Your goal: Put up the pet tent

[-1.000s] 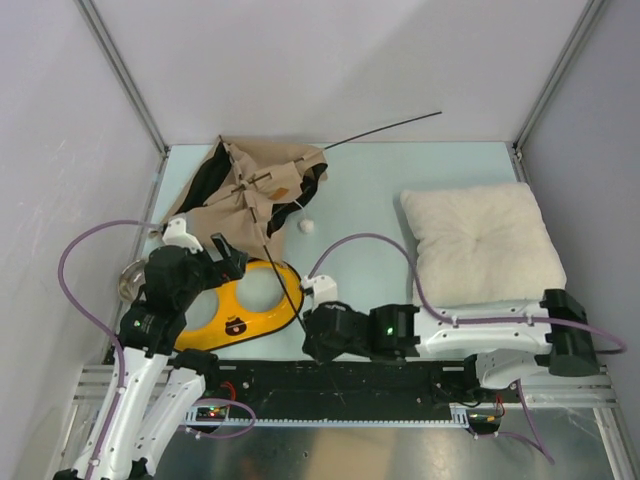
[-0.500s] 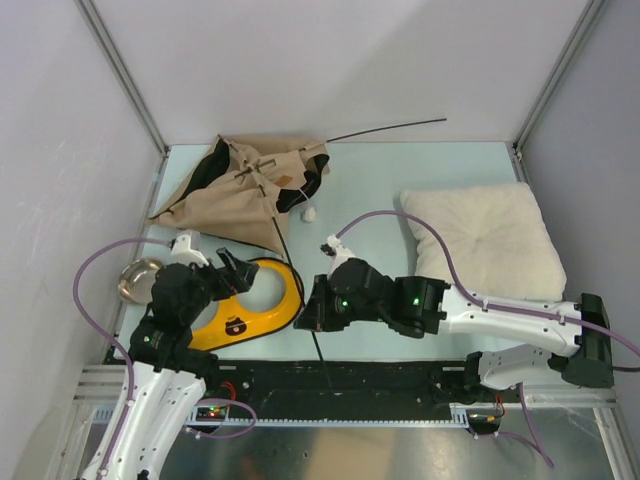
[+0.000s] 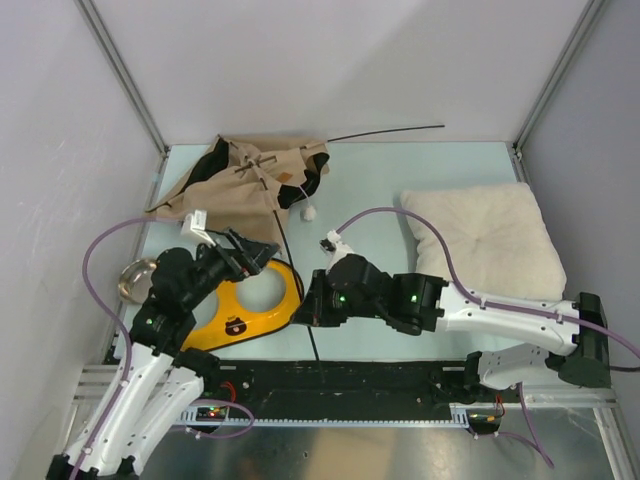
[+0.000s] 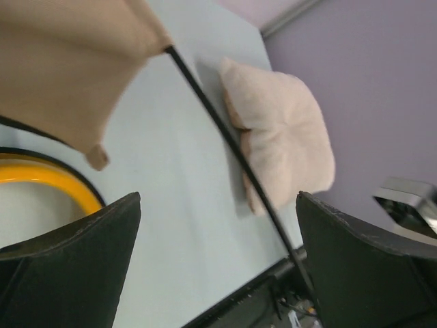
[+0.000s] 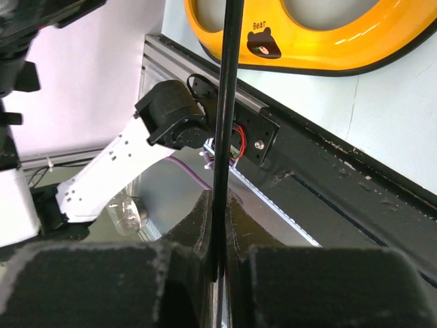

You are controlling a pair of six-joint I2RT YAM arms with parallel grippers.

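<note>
at lower centre, the right gripper clenches a black pole of the pet tent, while the left gripper gapes open.

One pet tent, one cream pillow, one yellow feeder and one metal bowl.

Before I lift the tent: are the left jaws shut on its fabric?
No, the left gripper has its jaws wide open, and the tent fabric lies beyond them, untouched.
</note>
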